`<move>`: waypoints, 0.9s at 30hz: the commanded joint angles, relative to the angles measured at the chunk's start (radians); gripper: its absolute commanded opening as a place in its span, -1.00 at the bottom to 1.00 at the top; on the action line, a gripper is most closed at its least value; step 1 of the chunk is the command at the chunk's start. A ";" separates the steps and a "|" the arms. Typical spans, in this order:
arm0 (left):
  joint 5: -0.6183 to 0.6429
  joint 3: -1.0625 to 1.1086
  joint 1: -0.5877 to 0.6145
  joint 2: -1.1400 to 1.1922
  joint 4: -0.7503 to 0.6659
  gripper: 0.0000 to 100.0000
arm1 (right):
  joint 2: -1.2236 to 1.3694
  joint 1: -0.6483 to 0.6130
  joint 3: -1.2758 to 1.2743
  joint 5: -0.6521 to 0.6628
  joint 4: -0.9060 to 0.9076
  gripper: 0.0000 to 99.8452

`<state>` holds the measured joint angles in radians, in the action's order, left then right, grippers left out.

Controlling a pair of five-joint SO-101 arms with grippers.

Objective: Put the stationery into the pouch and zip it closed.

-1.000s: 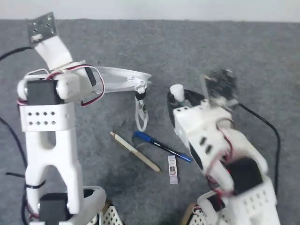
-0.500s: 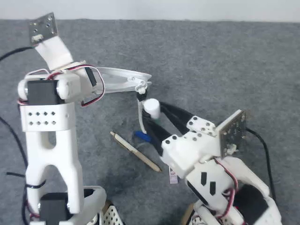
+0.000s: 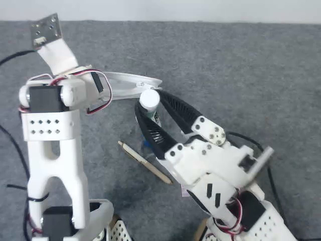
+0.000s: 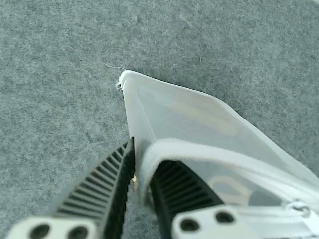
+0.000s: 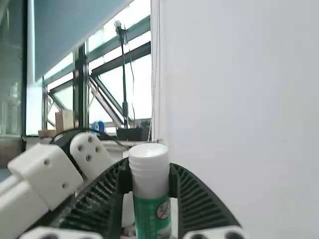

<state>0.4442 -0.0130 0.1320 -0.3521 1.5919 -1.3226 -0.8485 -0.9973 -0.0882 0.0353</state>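
pinching pouch (image 4: 199, 119) edge, left pincer (image 4: 135, 167); glue stick (image 3: 149, 99) just beside

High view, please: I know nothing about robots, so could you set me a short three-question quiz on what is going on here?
1. True or false: the right pincer holds a white-capped glue stick.
2. What does the left pincer grip? A) a pen B) the pouch C) nothing
3. Fill in: the beige pen lies on the ____.

Key: 1 true; 2 B; 3 table.
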 commanded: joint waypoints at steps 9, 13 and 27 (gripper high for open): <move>0.009 -0.033 0.005 -0.054 -0.003 -0.98 | 0.421 -0.007 0.006 0.023 -0.440 -0.99; 0.009 -0.033 0.005 -0.054 -0.003 -0.98 | 0.527 -0.007 0.005 0.023 -0.484 -0.99; 0.009 -0.033 0.031 -0.052 -0.003 -0.98 | 0.780 0.067 -0.170 0.025 -0.863 -0.99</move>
<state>0.4442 -0.0130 0.1596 -0.3521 1.5919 -0.5907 -0.8025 -1.1416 -0.0821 -0.8040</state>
